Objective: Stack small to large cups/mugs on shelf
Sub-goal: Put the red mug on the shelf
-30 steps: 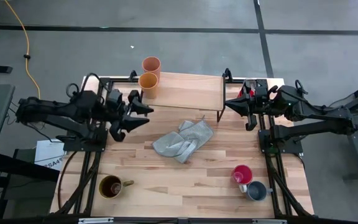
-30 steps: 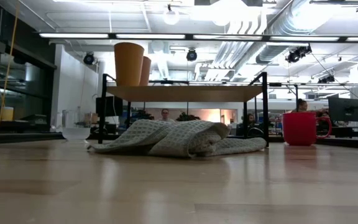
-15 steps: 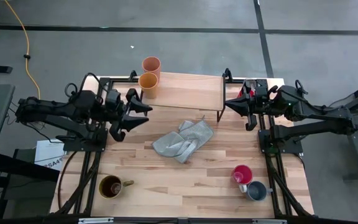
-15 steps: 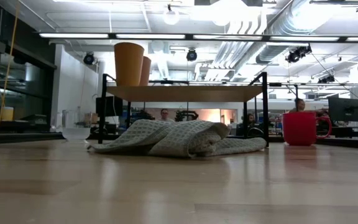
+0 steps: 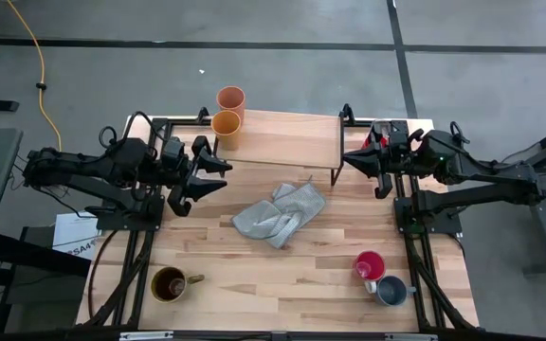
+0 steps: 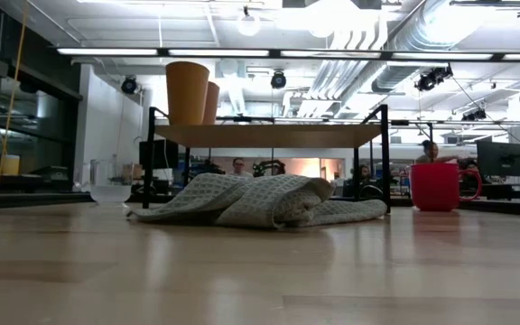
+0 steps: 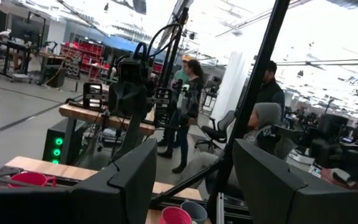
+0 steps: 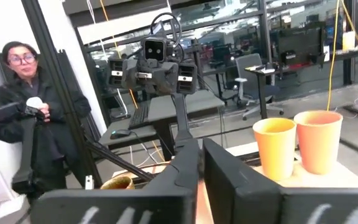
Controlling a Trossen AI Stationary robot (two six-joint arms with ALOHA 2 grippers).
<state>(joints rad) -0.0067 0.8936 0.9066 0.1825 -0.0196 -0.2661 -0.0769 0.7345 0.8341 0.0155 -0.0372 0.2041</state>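
The left gripper (image 5: 218, 175) is hovering with its fingers standing apart and holding nothing, just off the left end of the shelf (image 5: 282, 137), and the nearest cups are sitting just beyond its tips: a yellow tumbler (image 5: 226, 124) and a peach-orange tumbler (image 5: 230, 98), touching side by side at the shelf's left end, both upright. The right gripper (image 5: 349, 156) is waiting at the shelf's right end with its fingers nearly together and nothing between them; in the right wrist view the same two cups are standing well beyond its fingers (image 8: 179, 180). The rest of the shelf board is lying bare, so there is open room running from the two cups to the right-hand legs. On the table (image 5: 254, 275), a crumpled grey cloth (image 5: 278, 215) is lying in front of the shelf, between the two arms. A brown mug (image 5: 169, 283) is standing near the table's front left corner, well apart from either gripper. A red mug (image 5: 369, 264) and a grey-blue mug (image 5: 391, 290) are sitting just beside each other near the front right edge. From above, none of the cups is showing anything inside it.
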